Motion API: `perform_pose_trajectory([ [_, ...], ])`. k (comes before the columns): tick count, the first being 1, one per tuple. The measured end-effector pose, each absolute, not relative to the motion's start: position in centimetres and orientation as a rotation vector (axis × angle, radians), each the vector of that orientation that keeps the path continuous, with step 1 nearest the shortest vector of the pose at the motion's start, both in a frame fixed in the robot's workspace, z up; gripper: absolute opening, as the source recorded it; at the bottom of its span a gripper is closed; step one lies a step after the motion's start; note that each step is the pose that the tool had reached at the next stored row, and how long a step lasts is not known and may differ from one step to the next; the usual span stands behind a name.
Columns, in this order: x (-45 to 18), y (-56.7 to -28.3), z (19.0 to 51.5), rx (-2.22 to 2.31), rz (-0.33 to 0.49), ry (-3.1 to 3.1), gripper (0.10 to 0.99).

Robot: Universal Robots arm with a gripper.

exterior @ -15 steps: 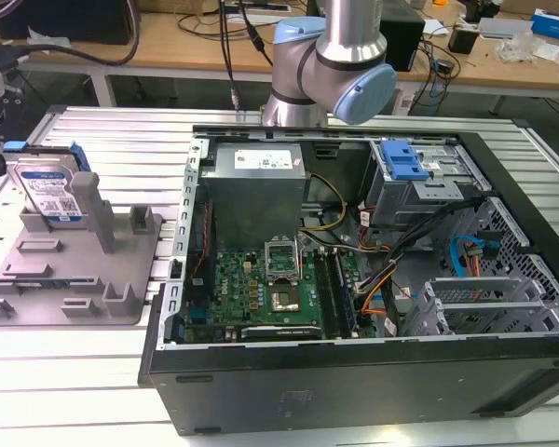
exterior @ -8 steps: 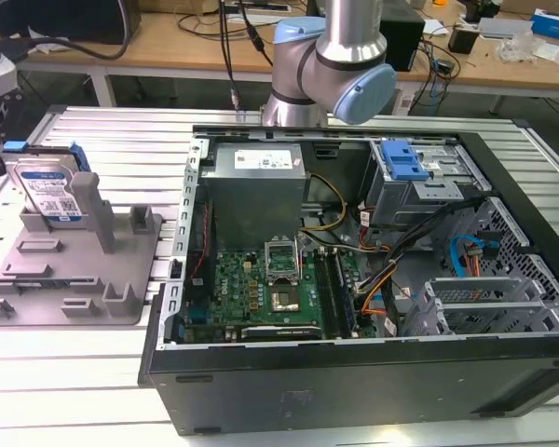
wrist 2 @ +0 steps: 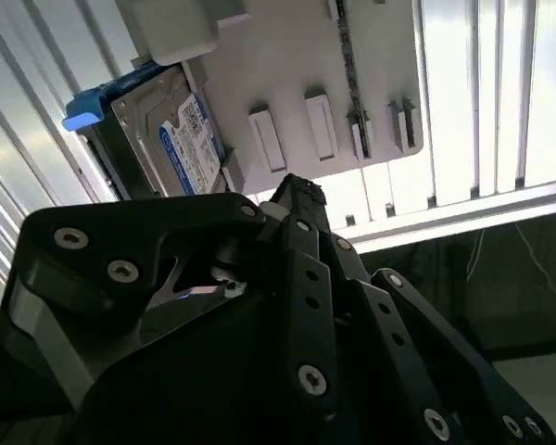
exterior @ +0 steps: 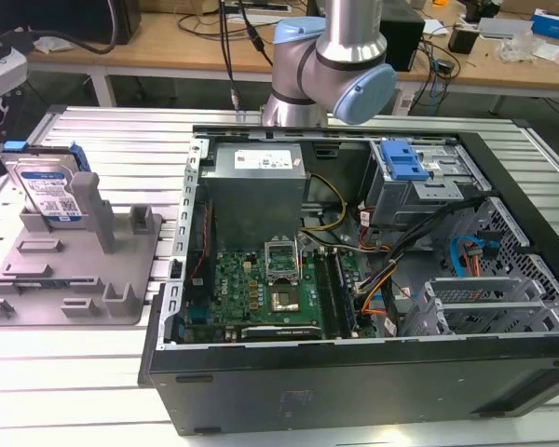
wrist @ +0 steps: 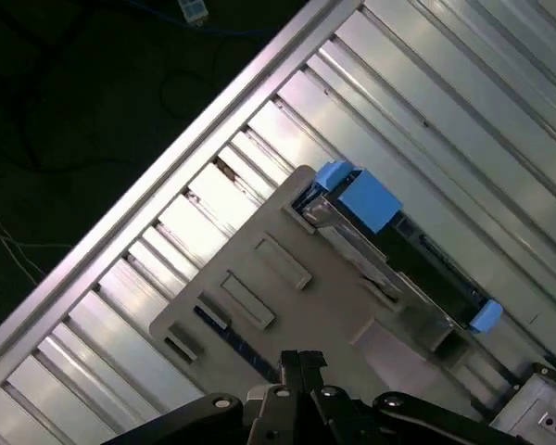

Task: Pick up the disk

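Observation:
The disk (exterior: 47,186) is a silver hard drive with a white-and-blue label and blue side rails. It stands on edge against the posts of the grey fixture (exterior: 74,279), at the exterior view's left. Both wrist views look down on it from well above: the disk (wrist 2: 181,139) shows its label in the second, and the disk (wrist: 398,250) shows its top edge with blue rail ends in the first. My gripper (wrist 2: 295,190) hangs over the fixture (wrist: 287,306), clear of the disk. The black fingertips of my gripper (wrist: 302,360) are pressed together with nothing between them.
An open computer case (exterior: 354,270) lies on the ribbed metal table (exterior: 121,140), right of the fixture, with a blue-handled drive cage (exterior: 405,163) inside. The robot arm (exterior: 331,56) rises behind the case. The table's edge (wrist: 167,185) and the dark floor lie near the fixture.

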State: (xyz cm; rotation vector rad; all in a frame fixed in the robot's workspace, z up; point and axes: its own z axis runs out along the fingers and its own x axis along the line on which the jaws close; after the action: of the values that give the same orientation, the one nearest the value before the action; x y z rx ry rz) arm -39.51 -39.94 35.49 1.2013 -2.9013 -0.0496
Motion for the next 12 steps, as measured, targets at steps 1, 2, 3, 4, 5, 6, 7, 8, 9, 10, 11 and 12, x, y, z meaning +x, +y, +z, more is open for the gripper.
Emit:
perform_pose_trajectory([
  [1,-39.51,-39.94,35.49,1.298,-0.048,-2.860,0.106],
  [2,-39.51,-39.94,35.48,1.367,-0.047,-2.829,0.106],
  [3,-39.51,-39.94,35.47,1.415,-0.047,-2.806,0.106],
  [4,-39.51,-39.94,35.46,1.441,-0.046,-2.792,0.106],
  [5,-39.51,-39.94,35.46,1.479,-0.046,-2.773,0.106],
  [6,-39.51,-39.94,35.45,1.520,-0.045,-2.752,0.114],
  [7,-39.51,-39.94,35.43,1.566,-0.043,-2.727,0.235],
  [8,-39.51,-39.94,35.42,1.595,-0.043,-2.711,0.235],
  [9,-39.51,-39.94,35.41,1.628,-0.042,-2.692,0.294],
  [10,-39.51,-39.94,35.40,1.659,-0.041,-2.674,0.357],
  [11,-39.51,-39.94,35.39,1.684,-0.040,-2.659,0.416],
  [12,-39.51,-39.94,35.38,1.714,-0.039,-2.640,0.482],
])
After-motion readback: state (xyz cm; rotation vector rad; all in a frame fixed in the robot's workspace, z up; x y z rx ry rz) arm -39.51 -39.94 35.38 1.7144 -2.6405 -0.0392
